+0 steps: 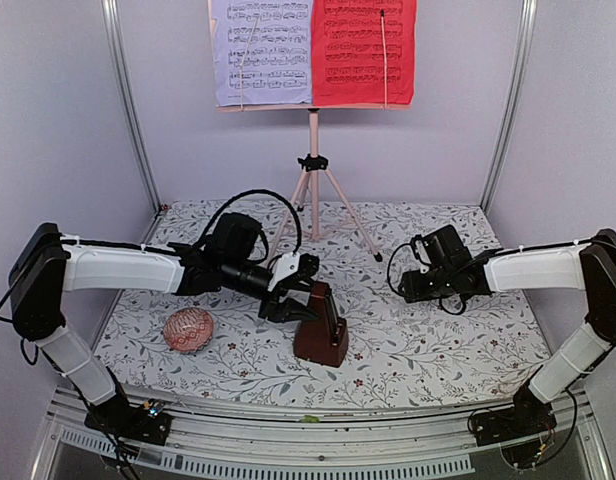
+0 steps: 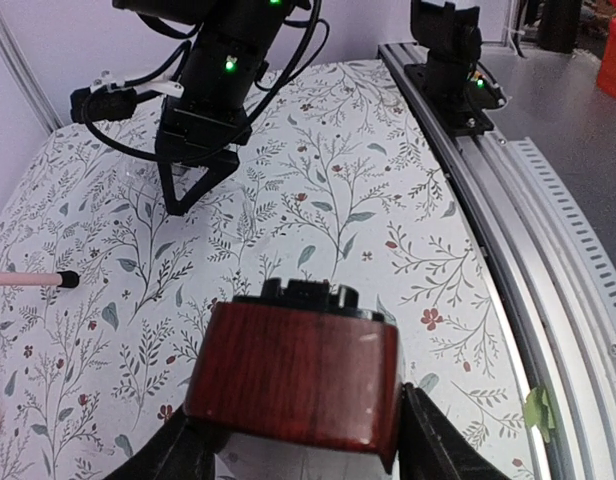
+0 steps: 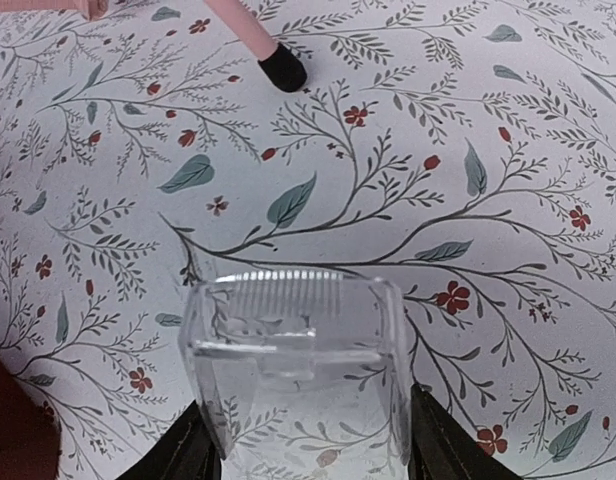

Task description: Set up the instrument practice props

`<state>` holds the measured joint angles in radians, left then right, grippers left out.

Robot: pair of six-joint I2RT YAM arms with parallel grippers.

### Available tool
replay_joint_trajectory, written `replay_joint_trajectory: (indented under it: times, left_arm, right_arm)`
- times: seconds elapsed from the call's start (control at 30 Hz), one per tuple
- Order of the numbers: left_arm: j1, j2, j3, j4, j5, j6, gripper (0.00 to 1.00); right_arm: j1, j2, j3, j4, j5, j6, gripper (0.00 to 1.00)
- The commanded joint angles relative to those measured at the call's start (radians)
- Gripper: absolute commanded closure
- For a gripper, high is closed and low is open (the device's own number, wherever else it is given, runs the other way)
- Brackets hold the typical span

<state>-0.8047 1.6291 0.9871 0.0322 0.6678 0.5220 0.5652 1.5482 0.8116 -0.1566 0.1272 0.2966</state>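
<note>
Your left gripper (image 1: 298, 292) is clamped on the small dark red-brown pyramid metronome (image 1: 321, 325), a finger against each side, at the front middle of the floral-print table (image 1: 438, 350). The tall pink tripod music stand (image 1: 313, 150) is well behind it. A clear ribbed plastic piece (image 3: 298, 330) fills your right gripper's (image 3: 303, 425) gap; whether it is gripped, you cannot tell

A robotics lab booth: plain pale walls (image 1: 68, 120), aluminium posts (image 1: 130, 110), floral-clothed table (image 1: 428, 350), slotted mounting rail (image 1: 318, 445).
</note>
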Motion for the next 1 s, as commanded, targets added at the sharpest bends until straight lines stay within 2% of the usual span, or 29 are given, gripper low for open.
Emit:
replay_joint_trajectory:
  times: [0.0,0.23,0.5,0.63,0.9,0.97]
  left_arm:
    - [-0.007,0.009,0.004,-0.018,-0.032,0.002,1.0]
    - [-0.011,0.006,0.001,-0.015,-0.044,-0.002,1.0]
    - [-0.017,0.007,-0.001,-0.015,-0.05,-0.005,1.0]
    - [-0.022,0.017,0.006,-0.015,-0.051,-0.017,1.0]
    - [-0.042,0.057,0.031,-0.027,-0.066,-0.111,1.0]
    - [-0.048,0.055,0.021,-0.014,-0.077,-0.132,1.0]
  right_arm:
    - [-0.03,0.064,0.013,-0.012,0.055,0.057,0.73]
    - [-0.061,0.132,-0.016,0.065,0.052,0.103,0.68]
    - [-0.063,0.124,-0.061,0.122,0.061,0.157,0.6]
    - [-0.064,0.107,-0.077,0.133,0.057,0.162,0.49]
    - [-0.064,0.05,-0.091,0.154,0.021,0.142,0.17]
    - [-0.062,0.016,-0.099,0.171,0.003,0.118,0.13]
